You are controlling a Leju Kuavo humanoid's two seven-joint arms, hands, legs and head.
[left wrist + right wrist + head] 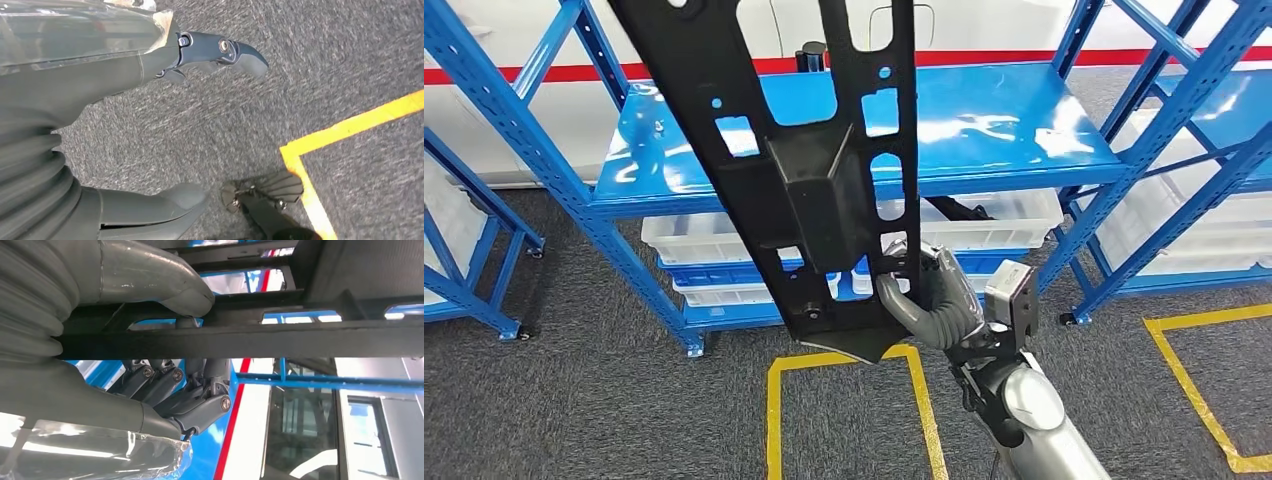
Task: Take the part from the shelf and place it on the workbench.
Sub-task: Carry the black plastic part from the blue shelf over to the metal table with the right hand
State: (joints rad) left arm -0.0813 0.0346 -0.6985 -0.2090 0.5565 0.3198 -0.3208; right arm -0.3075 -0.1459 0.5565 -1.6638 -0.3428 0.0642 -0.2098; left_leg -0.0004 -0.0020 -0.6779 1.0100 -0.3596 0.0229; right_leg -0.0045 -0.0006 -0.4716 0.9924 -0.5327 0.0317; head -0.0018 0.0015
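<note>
Blue steel shelf point(984, 130) across the upper frame, its top deck bare: we judge the pick done and the carry under way, with no bench in sight, so next we must turn and find it. The long black perforated part point(809, 170) rises diagonally through centre frame. Our right hand point(929, 300), lower centre, grips its lower end, thumb hooked over a rail. Our left hand point(100, 125) hangs over carpet, fingers apart, holding nothing.

Silver forearm point(1042, 420), grey ribbed wrist cover point(30, 315), dark screw-jointed fingers point(200, 407).
</note>
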